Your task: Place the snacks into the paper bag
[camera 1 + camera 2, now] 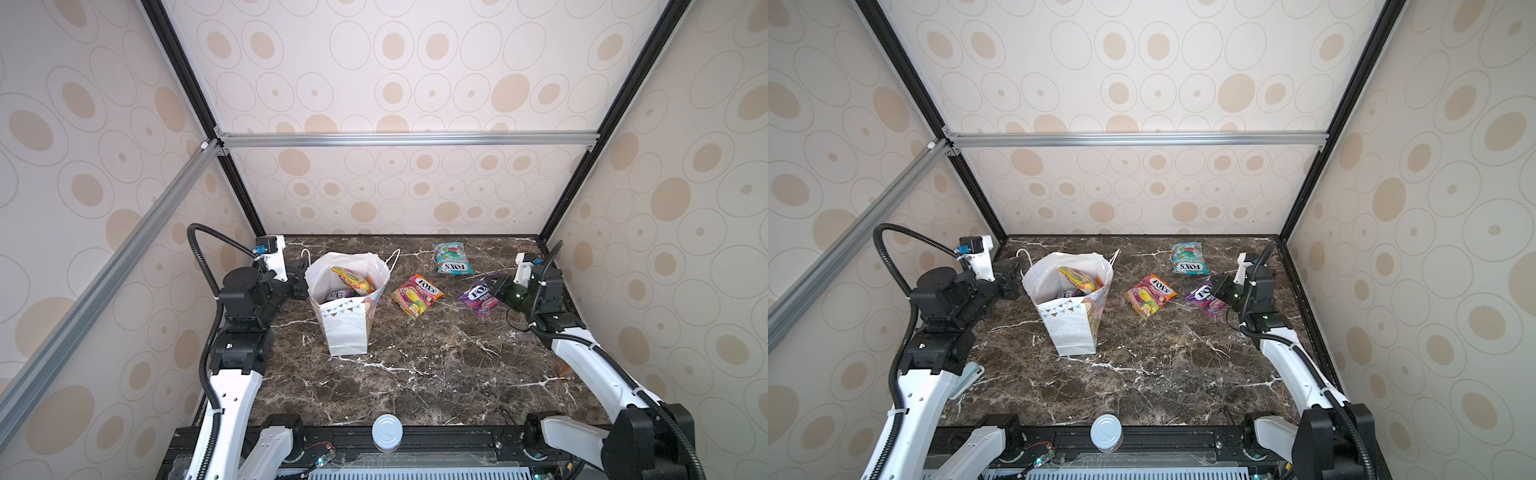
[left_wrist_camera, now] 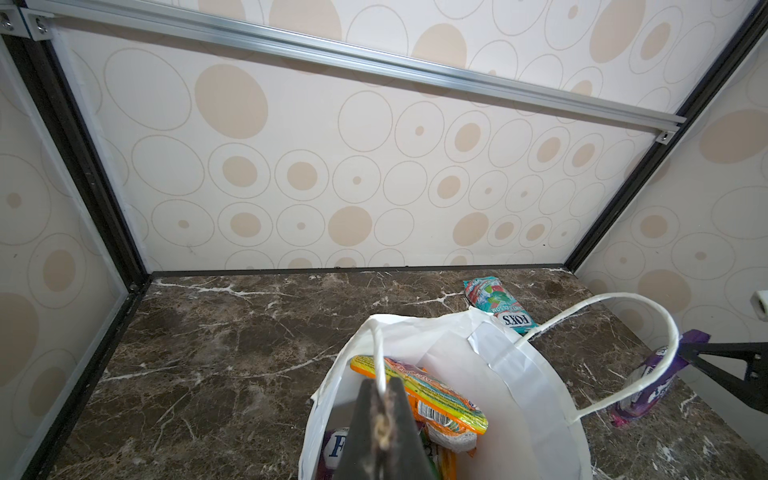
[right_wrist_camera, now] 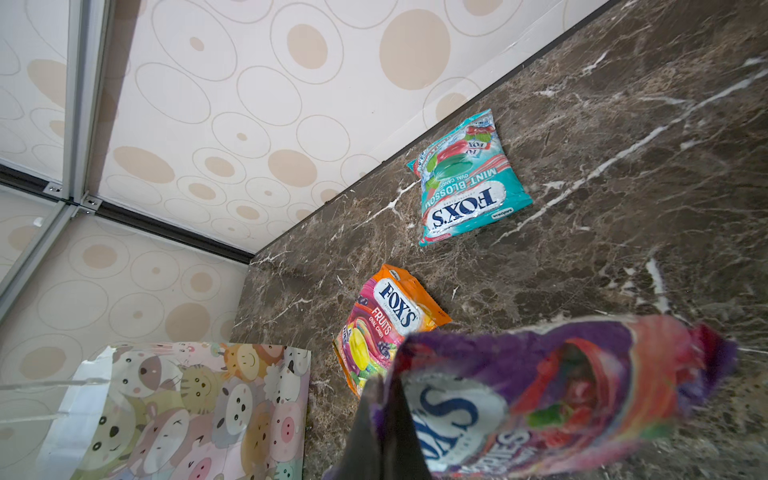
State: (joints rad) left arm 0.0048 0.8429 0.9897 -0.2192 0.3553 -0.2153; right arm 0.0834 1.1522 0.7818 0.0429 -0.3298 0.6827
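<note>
The white paper bag (image 1: 347, 328) stands open at the left of the marble table. My left gripper (image 2: 384, 399) is shut on the bag's near cord handle at the rim. Several snacks lie inside the bag, an orange-and-yellow packet (image 2: 436, 395) on top. My right gripper (image 3: 384, 399) is shut on an edge of the purple packet (image 3: 561, 382), which hangs tilted just over the table at the right (image 1: 478, 297). An orange fruit packet (image 1: 417, 294) lies flat between bag and purple packet. A teal mint packet (image 1: 451, 258) lies near the back wall.
A white round cap (image 1: 387, 432) sits on the front rail. A small amber-brown object (image 1: 565, 368) lies by the right arm. The enclosure walls stand close on three sides. The bag's far handle (image 2: 623, 332) loops up free.
</note>
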